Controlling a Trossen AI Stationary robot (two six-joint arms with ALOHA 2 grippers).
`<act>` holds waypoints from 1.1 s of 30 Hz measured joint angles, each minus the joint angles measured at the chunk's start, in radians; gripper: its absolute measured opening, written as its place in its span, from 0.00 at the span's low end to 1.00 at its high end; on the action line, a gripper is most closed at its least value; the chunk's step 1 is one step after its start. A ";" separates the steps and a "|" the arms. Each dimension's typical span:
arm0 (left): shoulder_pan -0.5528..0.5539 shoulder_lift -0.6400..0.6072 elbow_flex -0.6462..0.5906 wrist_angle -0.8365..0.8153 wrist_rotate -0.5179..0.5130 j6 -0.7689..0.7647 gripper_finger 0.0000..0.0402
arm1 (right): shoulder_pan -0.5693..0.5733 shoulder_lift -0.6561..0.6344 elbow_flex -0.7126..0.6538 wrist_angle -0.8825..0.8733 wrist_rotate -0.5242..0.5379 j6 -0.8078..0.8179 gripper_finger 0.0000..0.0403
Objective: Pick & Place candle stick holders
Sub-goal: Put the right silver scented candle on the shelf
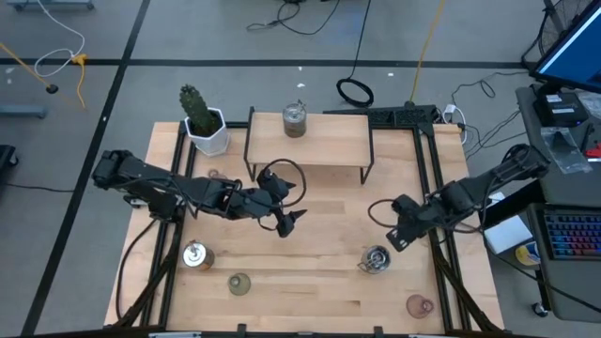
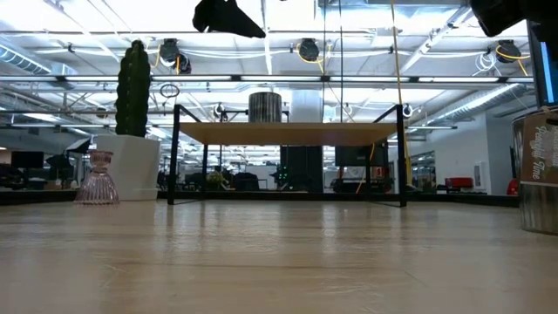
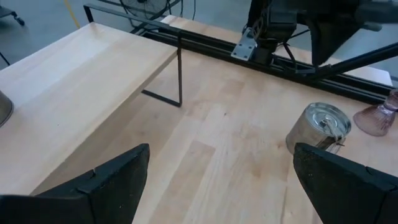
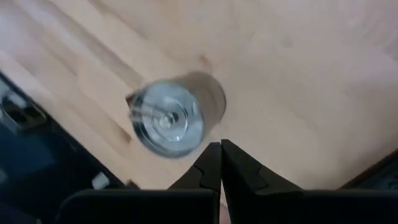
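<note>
A silvery clip-lid jar stands on the table at the near right; it also shows in the right wrist view (image 4: 177, 118). My right gripper (image 1: 394, 242) hangs shut (image 4: 221, 155) just to the jar's right and above it, holding nothing. My left gripper (image 1: 289, 223) is open and empty (image 3: 221, 162) above the table's middle. A second silvery jar (image 1: 195, 254) stands near left, and a third (image 1: 294, 119) stands on the shelf. An olive glass holder (image 1: 238, 283) and a pink one (image 1: 419, 304) stand by the near edge. Another pink one (image 2: 98, 179) stands by the cactus.
A white-potted cactus (image 1: 202, 117) stands at the far left corner. A low wooden shelf on black legs (image 1: 310, 139) spans the far middle. Black frame rails (image 1: 434, 178) run along the table's sides. A black cable loop (image 1: 279, 174) hangs at my left arm.
</note>
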 joint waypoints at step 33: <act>-0.002 0.000 0.000 0.000 0.001 0.020 0.97 | -0.027 -0.058 -0.057 0.074 -0.017 0.023 0.47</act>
